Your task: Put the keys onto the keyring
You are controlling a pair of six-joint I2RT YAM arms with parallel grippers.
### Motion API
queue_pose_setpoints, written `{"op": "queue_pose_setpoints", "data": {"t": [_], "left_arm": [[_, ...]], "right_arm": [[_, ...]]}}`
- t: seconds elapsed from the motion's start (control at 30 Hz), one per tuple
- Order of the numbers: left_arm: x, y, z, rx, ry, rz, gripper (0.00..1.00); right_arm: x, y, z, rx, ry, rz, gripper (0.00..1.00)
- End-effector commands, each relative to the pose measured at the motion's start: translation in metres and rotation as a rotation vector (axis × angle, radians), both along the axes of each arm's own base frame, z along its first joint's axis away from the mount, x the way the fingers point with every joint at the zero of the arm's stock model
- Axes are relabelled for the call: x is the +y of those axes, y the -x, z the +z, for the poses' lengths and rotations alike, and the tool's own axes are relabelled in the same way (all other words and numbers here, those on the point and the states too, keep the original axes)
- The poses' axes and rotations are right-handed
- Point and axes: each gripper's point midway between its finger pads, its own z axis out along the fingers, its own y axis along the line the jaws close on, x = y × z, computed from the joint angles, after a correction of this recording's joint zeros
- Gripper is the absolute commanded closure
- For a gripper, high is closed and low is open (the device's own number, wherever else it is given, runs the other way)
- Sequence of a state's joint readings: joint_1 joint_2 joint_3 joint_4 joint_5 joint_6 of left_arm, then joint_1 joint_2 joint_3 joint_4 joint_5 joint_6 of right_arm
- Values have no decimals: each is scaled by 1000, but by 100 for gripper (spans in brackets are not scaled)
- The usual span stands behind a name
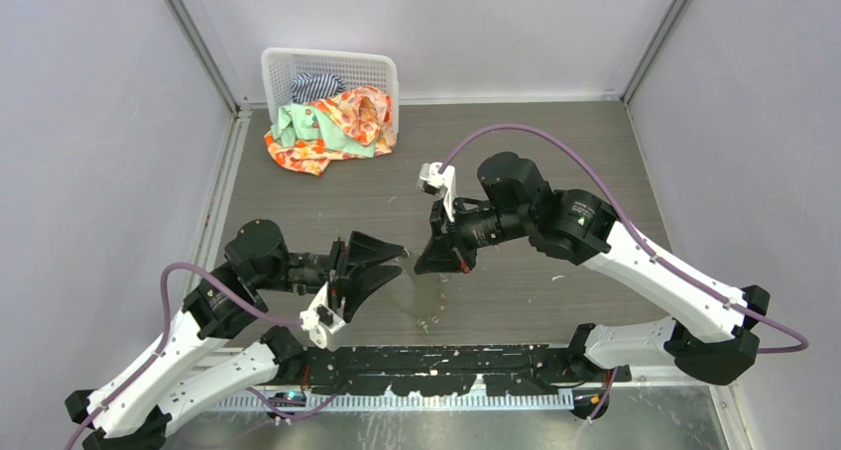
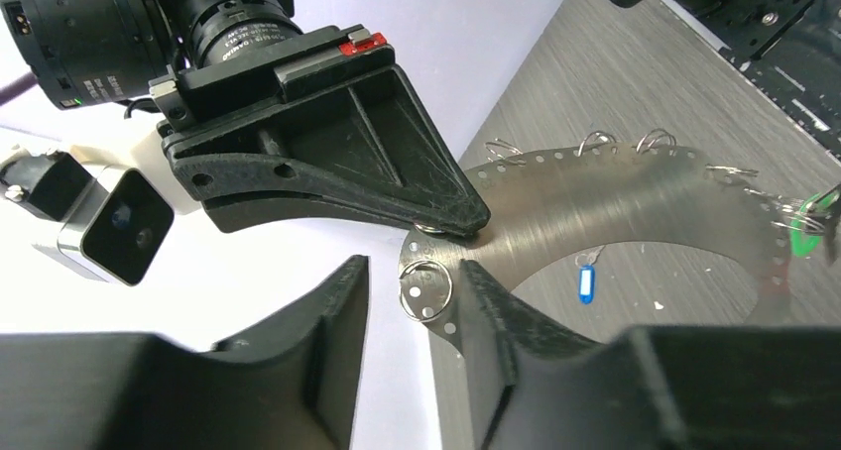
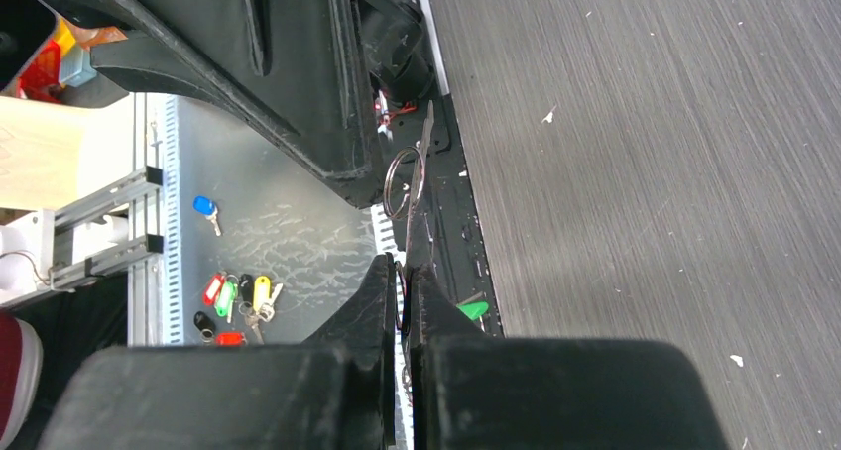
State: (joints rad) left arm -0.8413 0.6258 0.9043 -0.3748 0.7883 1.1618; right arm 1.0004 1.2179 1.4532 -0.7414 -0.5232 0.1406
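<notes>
The keyring (image 2: 615,197) is a wide flat silvery band with punched holes and small wire loops along its rim, held up above the table. My right gripper (image 3: 402,272) is shut on its rim, which shows edge-on in the right wrist view. My left gripper (image 2: 412,301) is open, its fingers standing either side of a small split ring (image 2: 424,289) on that rim. A blue-headed key (image 2: 586,281) lies on the table, seen through the band's opening. A green-headed key (image 2: 818,207) hangs at the band's far side. From above, both grippers (image 1: 397,262) (image 1: 436,262) meet at mid-table.
A white basket (image 1: 327,68) with coloured cloth spilling out stands at the back left. A bunch of coloured key tags (image 3: 238,301) and a lone blue tag (image 3: 205,208) lie on a grey surface past the table's near edge. Grey walls close in both sides.
</notes>
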Motion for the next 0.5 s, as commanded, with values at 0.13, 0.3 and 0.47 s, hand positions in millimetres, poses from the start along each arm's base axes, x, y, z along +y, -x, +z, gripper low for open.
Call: {"op": "queue_pose_setpoints", "data": {"t": [0.13,0.3,0.47], "left_arm": [[-2,-1,25,-72,60,1,75],[-2,1,24,-18,47,0,85],[0,4,22,6,36,-4,88]], "right_arm": [[2,9,33,-6,-89,33,99],[0,11,35,-7,-87,39,99],[-2,12,35,-14,-86,35,99]]}}
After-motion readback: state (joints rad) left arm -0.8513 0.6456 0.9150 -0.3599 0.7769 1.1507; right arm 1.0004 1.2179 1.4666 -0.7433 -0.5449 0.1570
